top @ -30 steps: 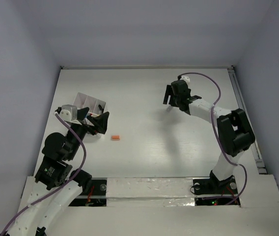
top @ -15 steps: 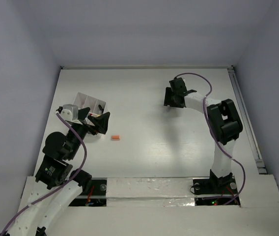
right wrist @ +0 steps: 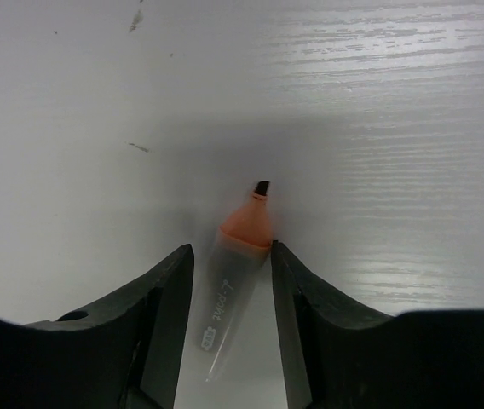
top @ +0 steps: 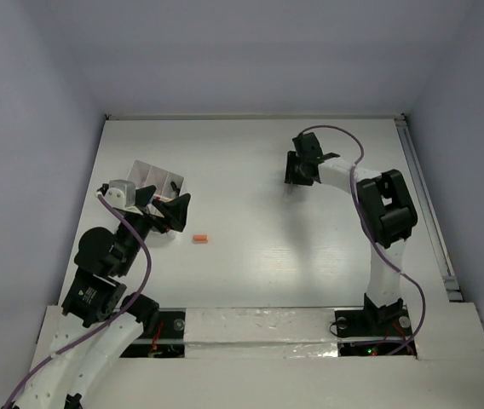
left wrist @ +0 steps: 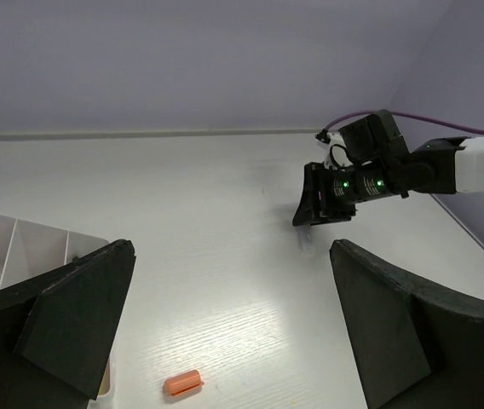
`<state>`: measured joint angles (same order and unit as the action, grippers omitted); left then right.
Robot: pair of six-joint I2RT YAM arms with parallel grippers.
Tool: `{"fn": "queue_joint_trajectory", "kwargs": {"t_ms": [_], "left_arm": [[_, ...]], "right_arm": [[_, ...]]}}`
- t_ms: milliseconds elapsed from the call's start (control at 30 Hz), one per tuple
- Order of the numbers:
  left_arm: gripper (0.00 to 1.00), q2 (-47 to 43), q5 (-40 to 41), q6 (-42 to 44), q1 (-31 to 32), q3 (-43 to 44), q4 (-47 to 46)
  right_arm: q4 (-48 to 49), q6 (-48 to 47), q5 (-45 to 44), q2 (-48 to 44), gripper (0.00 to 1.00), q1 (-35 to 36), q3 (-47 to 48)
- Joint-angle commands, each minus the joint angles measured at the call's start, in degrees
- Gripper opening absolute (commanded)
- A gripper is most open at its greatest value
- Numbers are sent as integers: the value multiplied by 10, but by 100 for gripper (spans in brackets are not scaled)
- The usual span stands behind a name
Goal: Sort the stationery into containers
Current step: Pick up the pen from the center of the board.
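Left gripper (left wrist: pixel 229 249) has its fingers spread wide, nothing caught between them. A little orange piece (left wrist: pixel 182 383) lies on the white table (left wrist: pixel 182 196), near side. The white compartment box (left wrist: pixel 20 247) sits at the left, and the right gripper (left wrist: pixel 308 220) is low over the table, far right.

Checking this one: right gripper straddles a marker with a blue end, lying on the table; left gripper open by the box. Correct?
Not blue. The right wrist view shows the marker has an orange end. Otherwise yes: right gripper straddles it on the table, left gripper open by the box.
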<state>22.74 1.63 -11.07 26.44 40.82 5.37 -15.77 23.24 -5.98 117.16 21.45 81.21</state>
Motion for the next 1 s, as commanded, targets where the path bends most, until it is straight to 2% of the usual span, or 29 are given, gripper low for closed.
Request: {"fn": "queue_joint_trajectory", "kwargs": {"t_ms": [0,33,233,333,433,567,767,967], "left_arm": [[98,4,-14,-6,-4,1,-35],[98,5,-14,-6,-10,1,-35],[95,11,-44,-4,-16,1,-39],[95,20,-58,-4,-16,0,-40],[94,37,-88,-2,-16,1,-40],[90,80,-154,-3,-16,5,-42],[79,116,-199,-4,-16,8,-44],[68,130,-190,-9,-16,7,-39]], "right_arm": [[-25,-22,7,17,46,3,22],[-30,-27,4,19,39,3,26],[-77,-53,1,45,32,9,70],[-89,-54,6,54,11,21,84],[-60,-47,22,34,5,21,74],[77,-30,110,-69,5,32,-13],[229,20,185,-176,4,86,-78],[322,13,158,-240,4,191,-98]]}}
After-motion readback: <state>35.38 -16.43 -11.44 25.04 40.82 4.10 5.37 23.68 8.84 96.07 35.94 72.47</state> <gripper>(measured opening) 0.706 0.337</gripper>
